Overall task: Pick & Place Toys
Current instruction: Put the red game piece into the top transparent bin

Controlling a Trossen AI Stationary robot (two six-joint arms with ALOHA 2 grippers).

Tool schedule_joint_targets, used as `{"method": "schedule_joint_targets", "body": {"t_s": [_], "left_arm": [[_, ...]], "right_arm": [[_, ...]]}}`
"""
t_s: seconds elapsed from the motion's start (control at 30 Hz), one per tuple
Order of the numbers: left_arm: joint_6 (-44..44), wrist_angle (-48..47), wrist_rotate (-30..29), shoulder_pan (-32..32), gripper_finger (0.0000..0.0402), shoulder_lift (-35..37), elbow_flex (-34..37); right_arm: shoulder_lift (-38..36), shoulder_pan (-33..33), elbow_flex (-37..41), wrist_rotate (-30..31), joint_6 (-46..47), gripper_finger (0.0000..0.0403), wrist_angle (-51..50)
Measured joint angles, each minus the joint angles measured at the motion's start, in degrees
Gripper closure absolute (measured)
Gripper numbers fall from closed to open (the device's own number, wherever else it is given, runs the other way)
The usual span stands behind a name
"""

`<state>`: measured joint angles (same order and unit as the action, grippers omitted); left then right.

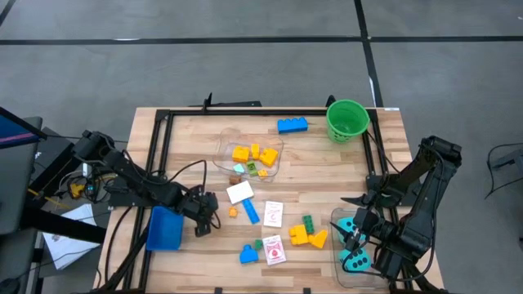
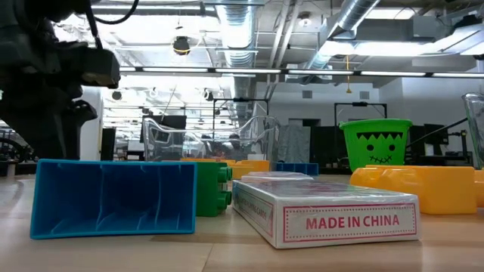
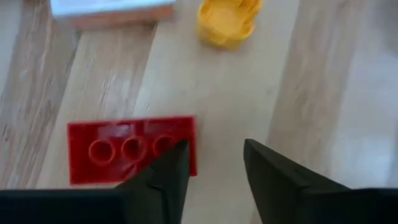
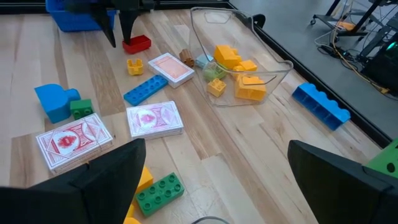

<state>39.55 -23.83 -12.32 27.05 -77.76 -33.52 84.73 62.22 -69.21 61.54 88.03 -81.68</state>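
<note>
Two dark fingers of the left gripper stand slightly apart, one overlapping a flat red plastic brick, apparently not yet clamped. Next, centre over it and close; the right gripper waits spread wide.

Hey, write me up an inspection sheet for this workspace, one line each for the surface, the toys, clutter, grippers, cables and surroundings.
Surface: wooden table with a black frame along its edges.
Job's things: red brick flat beside the left gripper; small yellow piece beyond it; blue brick near the far edge; picture cards and mixed bricks mid-table; teal dice at the right gripper.
Clutter: green bucket, clear tub of yellow bricks, blue tray.
Grippers: left gripper low over the red brick's end, fingers part open, not gripping; right gripper open at the table's right front.
Cables: black leads along the left arm.
Surroundings: grey floor; room with ceiling ducts behind.
</note>
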Motion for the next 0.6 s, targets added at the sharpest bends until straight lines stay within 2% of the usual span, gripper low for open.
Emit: {"method": "schedule_joint_targets", "body": {"t_s": [0.17,0.4,0.6], "left_arm": [[1.3,4.65,-0.76,0.0,0.0288,0.28,3.22],[1.31,4.73,-1.57,0.0,0.0315,0.24,3.85],[1.34,4.35,-1.65,-0.02,0.0391,0.17,3.92]], "right_arm": [[0.02,0.0,0.0,0.0,-0.01,0.0019,0.12],[-0.01,0.0,0.0,0.0,-0.18,0.0019,0.1],[-0.01,0.01,0.0,0.0,-0.18,0.0019,0.1]]}}
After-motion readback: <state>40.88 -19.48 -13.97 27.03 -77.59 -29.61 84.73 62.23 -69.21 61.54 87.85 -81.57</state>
